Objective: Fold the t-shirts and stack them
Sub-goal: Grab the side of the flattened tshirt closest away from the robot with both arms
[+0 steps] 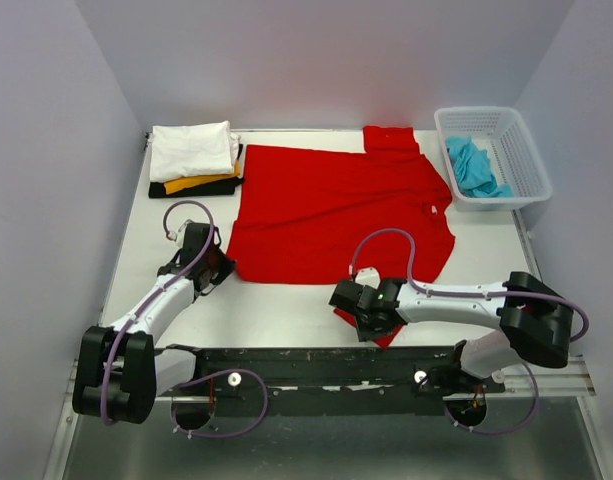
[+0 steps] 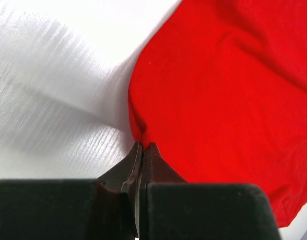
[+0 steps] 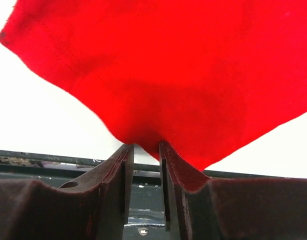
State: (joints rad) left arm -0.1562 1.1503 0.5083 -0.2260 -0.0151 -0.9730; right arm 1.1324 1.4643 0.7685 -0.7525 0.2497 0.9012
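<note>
The red t-shirt [image 1: 336,205] lies spread flat across the middle of the smooth white table [image 1: 276,310], soft matte cotton with a few shallow wrinkles, one short sleeve reaching toward the far edge and its near right part trailing toward the arms. At the red t-shirt's near left corner the left gripper [image 2: 143,146] has its dark wedge-shaped fingers pressed together on the hem, the cloth puckering into the tips. At the red t-shirt's near right corner the right gripper [image 3: 145,146] has a rounded fold of fabric between its flat black fingers, which stand a narrow slit apart; whether they truly pinch it I cannot tell. Just beyond the red t-shirt's far left corner sits a neat rectangular stack: a folded white t-shirt [image 1: 191,150] over a yellow-orange t-shirt [image 1: 191,183] and a black t-shirt [image 1: 211,187]. To the red t-shirt's far right, a crumpled turquoise t-shirt [image 1: 473,165] sits inside a white plastic lattice basket [image 1: 526,150].
</note>
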